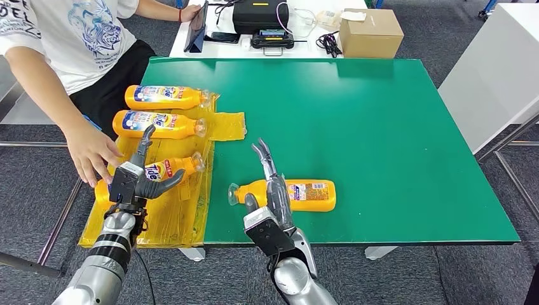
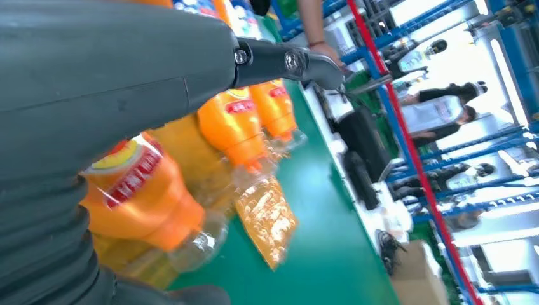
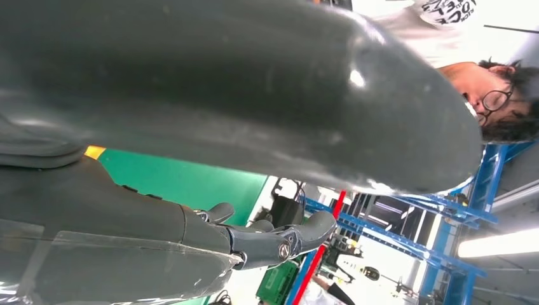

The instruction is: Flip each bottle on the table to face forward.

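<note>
Before me stands a green surface [image 1: 381, 127] on pale legs, over a grey carpeted floor [image 1: 407, 279]. Beyond its far edge sits a white table [image 1: 305, 47] carrying a cardboard box [image 1: 370, 32], a black case [image 1: 259, 14], a tablet [image 1: 196, 27] and tangled cables [image 1: 328, 42]. A white cabinet [image 1: 502, 70] stands off the far right corner. A person in a white printed shirt [image 1: 70, 35] stands at the left edge. Blue racking [image 2: 445, 190] with a red rail runs under bright ceiling light further back.
</note>
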`<state>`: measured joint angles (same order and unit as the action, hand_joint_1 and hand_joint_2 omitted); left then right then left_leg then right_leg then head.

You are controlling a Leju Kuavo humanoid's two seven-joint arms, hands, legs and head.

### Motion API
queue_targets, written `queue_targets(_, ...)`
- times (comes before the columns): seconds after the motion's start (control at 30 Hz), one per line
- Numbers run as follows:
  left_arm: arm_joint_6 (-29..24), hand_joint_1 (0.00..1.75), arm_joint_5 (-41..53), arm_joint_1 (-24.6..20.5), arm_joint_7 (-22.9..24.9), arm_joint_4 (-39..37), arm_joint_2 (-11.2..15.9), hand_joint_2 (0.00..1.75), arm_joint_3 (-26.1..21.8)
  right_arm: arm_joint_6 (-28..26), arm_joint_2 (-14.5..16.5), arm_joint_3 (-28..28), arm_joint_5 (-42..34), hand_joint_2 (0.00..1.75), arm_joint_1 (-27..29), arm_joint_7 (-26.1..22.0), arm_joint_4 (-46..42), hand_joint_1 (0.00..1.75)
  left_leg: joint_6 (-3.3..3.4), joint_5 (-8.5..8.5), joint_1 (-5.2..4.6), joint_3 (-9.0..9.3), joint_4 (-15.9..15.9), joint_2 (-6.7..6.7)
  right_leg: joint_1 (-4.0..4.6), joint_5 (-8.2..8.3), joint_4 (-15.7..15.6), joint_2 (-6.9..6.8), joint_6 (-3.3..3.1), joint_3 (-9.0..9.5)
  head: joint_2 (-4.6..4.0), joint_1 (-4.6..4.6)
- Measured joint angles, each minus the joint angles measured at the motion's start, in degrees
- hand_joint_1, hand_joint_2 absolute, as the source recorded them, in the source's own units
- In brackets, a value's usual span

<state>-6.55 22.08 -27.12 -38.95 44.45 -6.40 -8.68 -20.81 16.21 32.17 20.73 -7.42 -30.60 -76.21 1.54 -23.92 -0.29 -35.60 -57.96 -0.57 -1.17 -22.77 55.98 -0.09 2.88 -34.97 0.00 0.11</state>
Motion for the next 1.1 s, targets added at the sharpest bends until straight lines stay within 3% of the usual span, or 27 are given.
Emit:
queue_targets(0.23,-1.6,0.0,-1.9,1.4,0.0,4.4,-0.8,1.75,0.2,-0.1,0.0,0.0,0.2,0.0,0.0,0.1,0.2,0.0,0.0,0.0,0.01,0.0,0.0,0.02,0.01,0.0,0.0,0.01,0.0,-0.02,0.0,-0.01)
queue_targets(0.4,-15.2,0.0,-8.4,4.5,0.0,15.3,-0.9,1.75,3.6,-0.8,-0.3,0.0,3.7,0.0,-0.2,3.5,0.4,0.0,0.0,0.0,0.01,-0.03,0.0,0.01,0.02,0.0,0.0,0.0,0.0,-0.05,0.0,-0.01)
queue_targets(0.53,-24.3,0.0,-9.5,7.0,0.0,24.7,-0.9,1.75,6.2,1.7,-2.5,0.0,13.2,1.75,-2.1,13.7,1.8,0.0,0.0,0.0,-0.01,-0.05,0.0,-0.01,0.0,0.0,0.0,0.0,0.0,-0.04,0.0,-0.01)
queue_targets(0.63,-25.0,0.0,-11.6,9.4,0.0,29.7,-1.1,1.75,6.5,4.5,-5.3,-0.2,19.7,1.75,-3.3,20.5,3.8,0.0,0.01,-0.01,-0.04,-0.05,0.0,-0.01,-0.03,0.0,0.0,0.0,0.01,-0.04,0.0,-0.01)
queue_targets(0.77,-21.7,0.0,-13.6,12.9,0.0,33.4,-1.8,1.75,6.4,8.9,-9.7,-1.5,23.5,1.75,-5.1,26.9,7.3,0.0,0.03,-0.02,-0.06,-0.06,0.0,-0.02,-0.04,0.01,-0.1,-0.01,0.02,-0.04,0.0,-0.01)
queue_targets(0.93,-18.6,0.0,-12.8,15.9,0.0,33.7,-3.6,1.75,6.5,12.3,-14.0,-4.0,25.2,1.75,-8.2,29.1,13.0,0.0,0.04,-0.02,-0.07,-0.06,0.0,0.0,-0.03,0.03,-0.1,0.0,0.04,-0.05,0.0,-0.02)
queue_targets(1.1,-17.8,0.0,-11.7,16.5,0.0,32.5,-4.8,1.75,7.2,14.1,-15.9,-4.7,25.9,1.75,-11.3,29.5,16.4,0.0,0.04,-0.02,-0.04,-0.04,0.0,0.01,-0.01,0.03,-0.1,0.0,0.04,-0.05,0.0,-0.02)
